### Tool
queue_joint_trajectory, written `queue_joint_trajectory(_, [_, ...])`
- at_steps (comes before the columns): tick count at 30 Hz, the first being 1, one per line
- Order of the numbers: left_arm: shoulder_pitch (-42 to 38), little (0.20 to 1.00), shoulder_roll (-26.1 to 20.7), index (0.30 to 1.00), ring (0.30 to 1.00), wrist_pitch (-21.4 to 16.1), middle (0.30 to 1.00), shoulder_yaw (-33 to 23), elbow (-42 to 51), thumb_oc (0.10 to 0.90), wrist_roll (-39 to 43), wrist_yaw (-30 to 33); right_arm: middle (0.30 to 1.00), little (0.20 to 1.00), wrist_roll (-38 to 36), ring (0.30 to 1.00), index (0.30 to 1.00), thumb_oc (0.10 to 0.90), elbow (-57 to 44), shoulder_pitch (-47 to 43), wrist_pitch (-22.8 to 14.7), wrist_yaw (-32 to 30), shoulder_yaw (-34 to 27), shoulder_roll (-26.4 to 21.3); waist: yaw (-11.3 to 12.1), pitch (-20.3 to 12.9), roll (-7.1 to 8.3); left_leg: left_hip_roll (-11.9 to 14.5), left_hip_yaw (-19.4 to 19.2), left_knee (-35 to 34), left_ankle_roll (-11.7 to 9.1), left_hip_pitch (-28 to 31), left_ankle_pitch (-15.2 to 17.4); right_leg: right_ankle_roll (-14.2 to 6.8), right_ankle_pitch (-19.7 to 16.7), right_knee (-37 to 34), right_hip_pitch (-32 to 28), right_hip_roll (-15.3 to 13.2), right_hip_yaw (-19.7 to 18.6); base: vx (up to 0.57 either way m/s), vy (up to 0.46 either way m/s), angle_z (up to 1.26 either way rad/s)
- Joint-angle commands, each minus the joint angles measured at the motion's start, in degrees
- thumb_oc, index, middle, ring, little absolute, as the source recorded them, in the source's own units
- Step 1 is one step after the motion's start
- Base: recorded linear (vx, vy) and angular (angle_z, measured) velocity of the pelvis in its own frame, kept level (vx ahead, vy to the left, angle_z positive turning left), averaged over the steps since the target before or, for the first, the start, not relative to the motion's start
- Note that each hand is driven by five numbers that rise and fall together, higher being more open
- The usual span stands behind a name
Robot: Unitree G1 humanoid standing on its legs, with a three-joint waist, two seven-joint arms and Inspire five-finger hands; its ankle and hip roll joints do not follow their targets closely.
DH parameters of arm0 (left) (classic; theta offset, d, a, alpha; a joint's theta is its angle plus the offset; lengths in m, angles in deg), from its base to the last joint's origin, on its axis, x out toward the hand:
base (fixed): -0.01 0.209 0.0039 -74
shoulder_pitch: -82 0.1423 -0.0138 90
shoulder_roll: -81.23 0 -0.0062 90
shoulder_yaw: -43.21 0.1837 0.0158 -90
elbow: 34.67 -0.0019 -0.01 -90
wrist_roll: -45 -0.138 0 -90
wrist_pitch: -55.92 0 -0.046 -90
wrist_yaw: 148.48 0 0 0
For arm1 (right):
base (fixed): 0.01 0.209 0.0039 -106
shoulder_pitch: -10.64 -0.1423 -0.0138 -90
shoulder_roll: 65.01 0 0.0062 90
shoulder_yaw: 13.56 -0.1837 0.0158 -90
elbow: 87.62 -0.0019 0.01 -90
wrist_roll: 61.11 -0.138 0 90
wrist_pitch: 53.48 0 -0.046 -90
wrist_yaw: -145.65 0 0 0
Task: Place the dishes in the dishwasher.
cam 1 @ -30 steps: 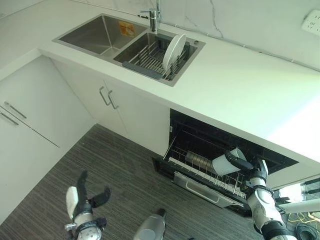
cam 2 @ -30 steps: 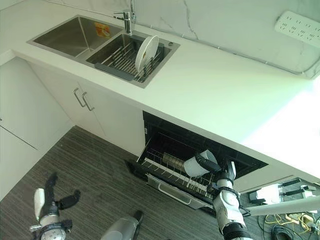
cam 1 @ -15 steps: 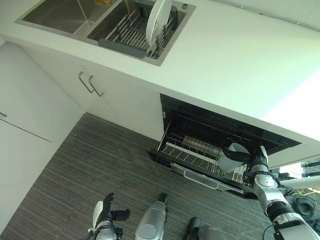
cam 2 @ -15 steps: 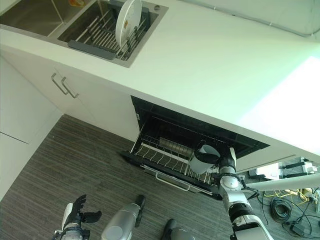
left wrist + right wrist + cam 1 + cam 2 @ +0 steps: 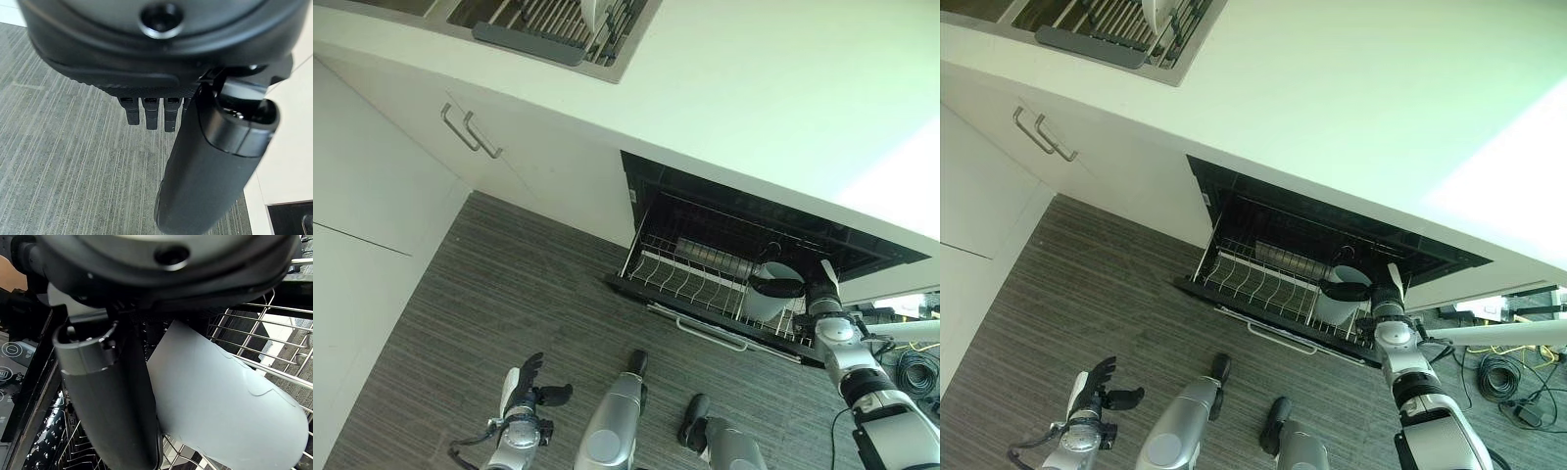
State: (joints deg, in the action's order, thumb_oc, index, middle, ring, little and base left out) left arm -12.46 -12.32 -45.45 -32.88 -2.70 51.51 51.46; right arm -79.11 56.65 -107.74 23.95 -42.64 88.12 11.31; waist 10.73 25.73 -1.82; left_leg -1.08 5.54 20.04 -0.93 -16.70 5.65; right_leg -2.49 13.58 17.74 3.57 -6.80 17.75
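Note:
A pale grey cup [image 5: 764, 302] is held over the right end of the dishwasher's wire rack [image 5: 677, 279], roughly upright with its mouth up. My right hand [image 5: 791, 290] is shut on it, dark fingers across the rim. In the right wrist view the thumb [image 5: 107, 396] lies against the cup [image 5: 230, 401], with rack wires [image 5: 244, 352] close around it. My left hand [image 5: 527, 380] hangs low over the floor, open and holding nothing; its straight fingers [image 5: 146, 112] show in the left wrist view.
A steel cup [image 5: 698, 255] lies further back in the rack. The dishwasher sits under a white counter [image 5: 754, 108]. At the top edge a sink rack [image 5: 533, 29] holds a white plate [image 5: 1157, 10]. White cabinet doors with handles [image 5: 470, 132] stand to the left.
The camera has tilted down, so the sink slid up to the top edge of the picture. My right hand turned the cup from lying sideways to upright and lowered it to the rack.

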Motion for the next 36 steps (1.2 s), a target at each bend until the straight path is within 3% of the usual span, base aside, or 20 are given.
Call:
queue_joint_trajectory(1, [2.3,0.900,-1.3,0.900,0.900,-2.6,0.900,1.5,0.5,0.800,1.1,3.9,0.512,0.512,-1.3,0.512,0.512,0.541,0.9,-0.6,-0.9,0.1,1.2,-2.6,-0.2,-3.3,-1.21,4.6,-1.9,-2.9,-1.3,0.4,0.9,-3.7,-2.0,-0.6,0.2,-2.8,-3.4,0.00,0.000,0.00])
queue_joint_trajectory(2, [2.1,0.900,-1.3,0.900,0.900,-2.6,0.900,1.4,0.6,0.800,1.1,3.9,0.900,0.900,-0.3,0.900,0.900,0.800,1.5,-0.5,-1.1,-0.1,1.1,-2.4,-0.2,-3.3,-1.27,4.6,-1.9,-2.9,-1.2,0.4,0.9,-3.6,-2.0,-0.6,0.3,-2.8,-3.4,0.00,0.000,0.00])
queue_joint_trajectory(7, [1.7,0.900,-1.2,0.900,0.900,-2.1,0.900,1.8,0.8,0.800,1.9,3.9,0.900,0.900,0.5,0.900,0.900,0.800,3.6,-0.2,-0.6,-1.0,1.1,-1.7,-0.2,-3.1,-1.45,4.3,-1.8,-2.9,-1.0,0.6,1.1,-3.5,-2.1,-0.6,0.3,-2.8,-3.5,-0.01,0.005,-0.04])
queue_joint_trajectory(10, [2.0,0.900,-0.9,0.900,0.900,-2.3,0.900,1.6,0.5,0.800,2.8,4.1,0.900,0.900,2.0,0.900,0.900,0.800,3.7,0.1,-1.2,-4.6,1.1,-1.6,-0.2,-3.2,-1.41,4.3,-1.9,-2.9,-1.0,0.7,1.2,-3.6,-2.1,-0.6,0.3,-2.9,-3.5,0.00,0.000,0.00])
queue_joint_trajectory(17, [2.5,0.900,-0.3,0.900,0.900,-2.3,0.900,1.1,0.5,0.800,4.1,4.7,0.900,0.900,1.0,0.900,0.900,0.800,-1.0,0.5,-2.3,-8.8,0.8,-1.6,-0.8,-3.1,-1.50,4.6,-2.4,-2.9,-1.1,0.6,1.3,-3.5,-2.2,-0.6,0.8,-3.0,-3.4,0.00,0.000,0.00])
queue_joint_trajectory(19, [2.5,0.900,-0.1,0.900,0.900,-2.6,0.900,0.8,0.2,0.800,4.3,4.7,0.900,0.900,-2.2,0.900,0.900,0.800,-2.4,0.8,-2.9,-7.0,0.7,-1.3,-1.2,-3.1,-1.52,4.8,-2.7,-2.9,-1.2,0.5,1.4,-3.5,-2.2,-0.6,1.1,-3.1,-3.4,-0.03,0.028,-0.02])
queue_joint_trajectory(23, [2.9,0.900,0.2,0.900,0.900,-2.7,0.900,-0.1,0.0,0.800,4.2,4.6,0.900,0.900,-9.9,0.900,0.900,0.800,-5.4,2.5,-6.5,2.4,-0.4,-0.2,-1.8,-3.3,-1.48,5.5,-3.4,-2.9,-1.5,0.5,1.5,-3.6,-2.2,-0.6,1.3,-2.9,-3.6,-0.01,0.016,-0.04])
queue_joint_trajectory(27, [3.1,0.900,0.2,0.900,0.900,-2.1,0.900,-1.2,0.6,0.800,3.9,4.7,0.900,0.900,-7.1,0.900,0.900,0.800,-10.3,5.6,-6.5,1.1,-0.9,-0.2,-2.7,-3.8,-0.98,6.3,-4.3,-2.9,-1.7,-0.1,1.5,-3.8,-2.0,-0.6,1.3,-2.8,-3.7,-0.01,-0.001,-0.01])
queue_joint_trajectory(32, [3.3,0.900,1.0,0.900,0.900,-2.9,0.900,-2.4,0.1,0.800,3.1,5.0,0.900,0.900,-3.8,0.900,0.900,0.800,-14.6,9.4,-9.2,-0.1,-1.4,0.5,-3.8,-5.2,-0.30,7.1,-5.5,-2.9,-1.9,-0.4,1.6,-4.1,-1.5,-0.6,1.0,-3.2,-3.8,-0.02,0.005,-0.07])
queue_joint_trajectory(36, [4.2,0.900,1.5,0.900,0.900,-3.0,0.900,-3.4,0.0,0.800,3.3,5.2,0.900,0.900,-6.2,0.900,0.900,0.800,-17.3,11.2,-12.3,0.7,-1.6,1.8,-4.2,-6.2,-0.03,7.1,-5.9,-2.9,-1.8,0.5,1.9,-4.5,-1.6,-0.6,0.5,-3.7,-4.2,0.01,0.008,-0.03])
